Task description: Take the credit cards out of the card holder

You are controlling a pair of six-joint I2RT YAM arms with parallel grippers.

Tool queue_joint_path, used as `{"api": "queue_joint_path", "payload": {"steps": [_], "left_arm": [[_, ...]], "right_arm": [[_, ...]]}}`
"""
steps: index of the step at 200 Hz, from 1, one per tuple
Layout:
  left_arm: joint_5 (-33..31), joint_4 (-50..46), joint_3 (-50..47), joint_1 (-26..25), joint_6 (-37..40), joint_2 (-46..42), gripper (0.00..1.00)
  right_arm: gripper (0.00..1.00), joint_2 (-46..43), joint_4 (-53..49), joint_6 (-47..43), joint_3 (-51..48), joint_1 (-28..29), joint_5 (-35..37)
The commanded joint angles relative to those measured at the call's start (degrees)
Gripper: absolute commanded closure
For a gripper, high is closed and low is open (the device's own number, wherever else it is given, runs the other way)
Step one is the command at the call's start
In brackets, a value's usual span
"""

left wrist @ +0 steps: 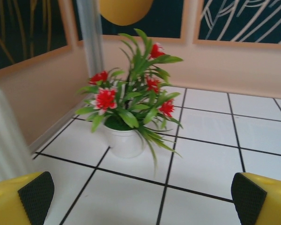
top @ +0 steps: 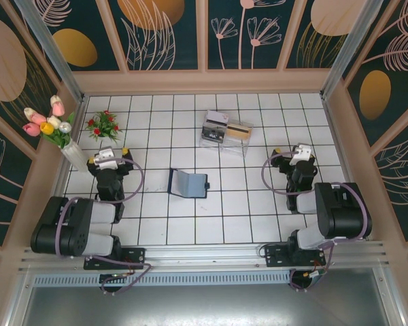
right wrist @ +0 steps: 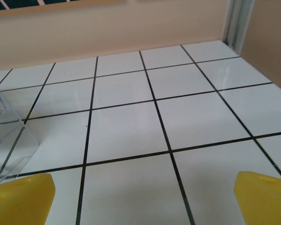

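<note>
Worktop (top: 156,231): white tiles with dark grout, walled on three sides by patterned panels.

Left arm (top: 75,224): folded at the near left, wrist pointing away along the left side. Its jaws are spread as wide as they go and hold nothing. In the left wrist view the yellow fingers with black pads (left wrist: 37,197) sit at the two bottom corners, with bare tile between them.

Right arm (top: 333,210): folded at the near right. Its jaws are likewise fully spread and empty, with yellow fingertips (right wrist: 21,197) at the frame's lower corners over bare tile.

Vase of tulips (top: 51,125): far left, against the wall, just beside the left wrist.

Clear plastic tray (top: 224,132): far centre, and a corner of it shows at the left edge of the right wrist view (right wrist: 4,136). A tan card (top: 239,130) lies in it, with paler items beside the card that are too small to identify.

Potted red flowers (top: 103,125): white pot, standing ahead of the left jaws (left wrist: 131,103).

Card holder (top: 188,183): dark navy, lying open with its blue-grey inside showing. It sits mid-worktop between the two arms, nearer than the tray and apart from both sets of jaws. Cannot tell whether cards remain in it.
</note>
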Motion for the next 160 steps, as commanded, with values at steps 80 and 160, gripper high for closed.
{"api": "queue_joint_path", "payload": {"steps": [80, 160], "left_arm": [[4.04, 4.73, 3.70, 2.16, -1.00, 6.20, 0.01], [4.52, 3.71, 4.43, 2.26, -1.04, 6.46, 0.01]], "right_arm": [[0.01, 2.44, 4.70, 0.74, 2.11, -2.60, -6.63], [0.01, 2.38, 4.71, 0.67, 2.09, -2.62, -6.64]]}}
